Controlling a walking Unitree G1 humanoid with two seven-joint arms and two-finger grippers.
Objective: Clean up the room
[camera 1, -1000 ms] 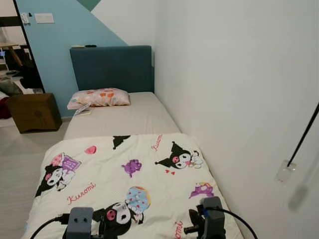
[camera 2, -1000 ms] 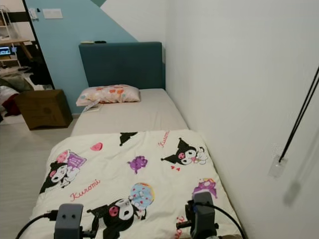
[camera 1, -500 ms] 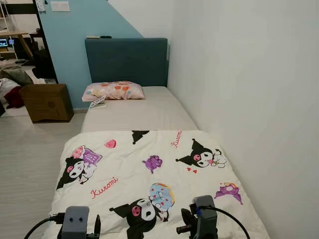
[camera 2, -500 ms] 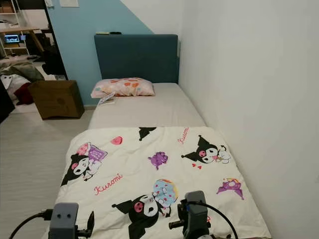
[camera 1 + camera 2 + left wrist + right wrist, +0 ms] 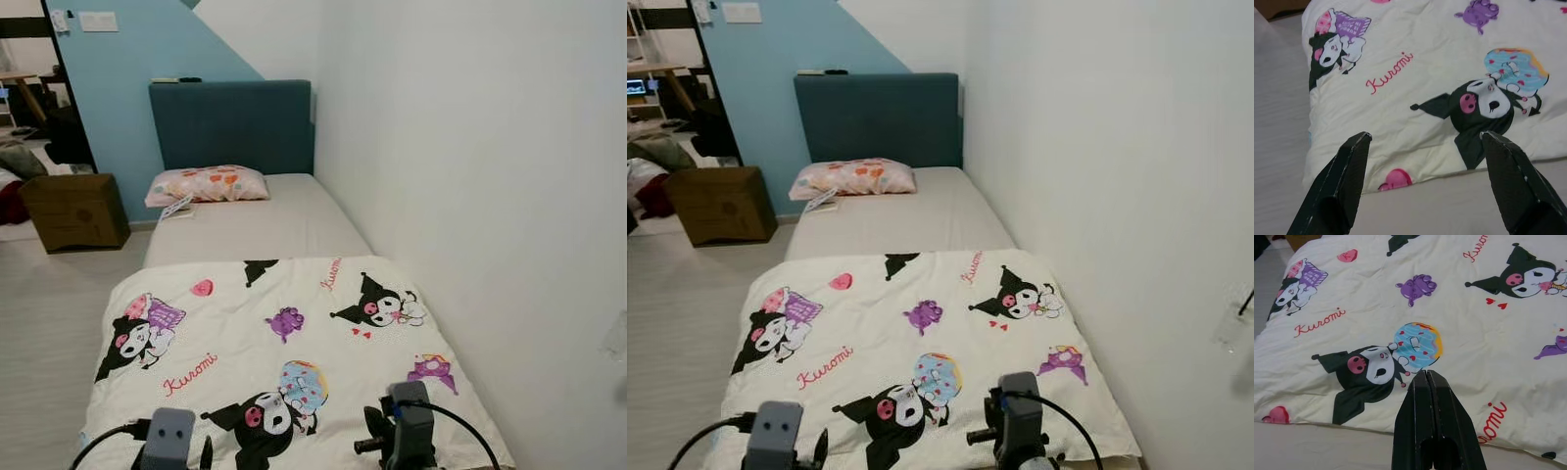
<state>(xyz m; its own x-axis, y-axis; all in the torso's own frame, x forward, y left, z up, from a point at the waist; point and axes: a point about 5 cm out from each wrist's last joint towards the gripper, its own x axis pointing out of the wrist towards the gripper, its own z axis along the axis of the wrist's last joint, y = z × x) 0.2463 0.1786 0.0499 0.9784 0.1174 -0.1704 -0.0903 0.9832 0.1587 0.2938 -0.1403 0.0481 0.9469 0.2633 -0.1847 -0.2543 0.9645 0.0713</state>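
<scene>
— Against the right wall I see the bed [image 5: 294,220], headboard far. What lies on it?

— I count a cartoon blanket [image 5: 284,343] over the near half, a pillow [image 5: 201,184] far left. Near me, left tool [image 5: 1425,142] hovers fingers apart, right tool [image 5: 1427,374] fingers pressed together.

cream cartoon-print blanket [image 5: 284,343], teal headboard [image 5: 231,125], floral pink pillow [image 5: 208,184].

Both arms are held low and forward side by side, the left gripper [image 5: 1422,142] with its two black fingers [image 5: 1334,193] spread wide apart and nothing between them, the right gripper [image 5: 1427,377] with its fingers pressed flat together, tips touching, likewise empty.
</scene>
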